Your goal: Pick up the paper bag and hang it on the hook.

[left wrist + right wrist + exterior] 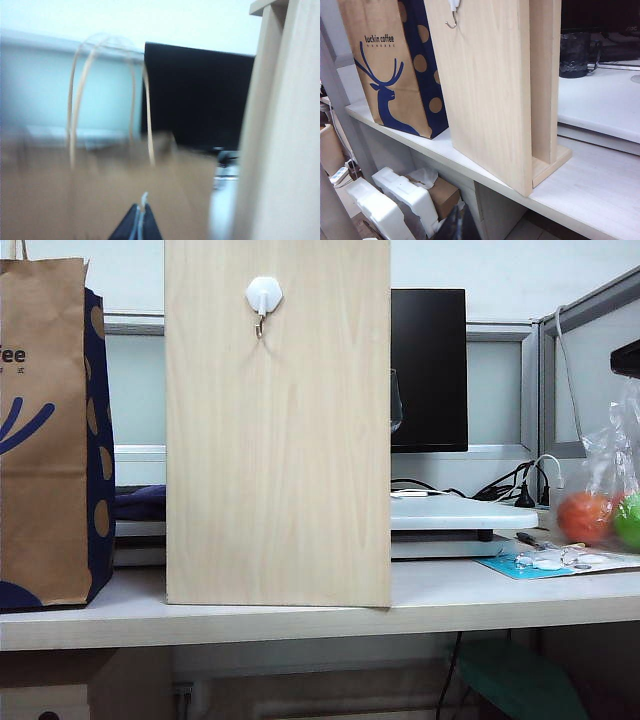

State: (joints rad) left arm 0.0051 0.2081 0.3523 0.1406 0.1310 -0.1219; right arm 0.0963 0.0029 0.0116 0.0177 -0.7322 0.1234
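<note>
Evidently nothing is gripped yet: the paper bag [45, 435] is left standing on the counter [300, 618], apart from the hook [264, 298].

Nearest the left wrist camera, the left end effector [138, 220] is seen clenched on nothing, its tips pointed toward the bag's upright twisted handles [82, 95], presumably so a loop can be taken from above. The right end effector [457, 225] is glimpsed only as a dark shape below the counter edge, but it too is shut on nothing. In the exterior view the bag is placed at nine o'clock, upright, just beside the wooden board [278, 420]; the hook is mounted high on it at twelve o'clock, leaving hanging room below. Farther off, a clear bag of balls [605, 500] lies at three o'clock, with a dark monitor [428, 370] and grey partitions behind.
</note>
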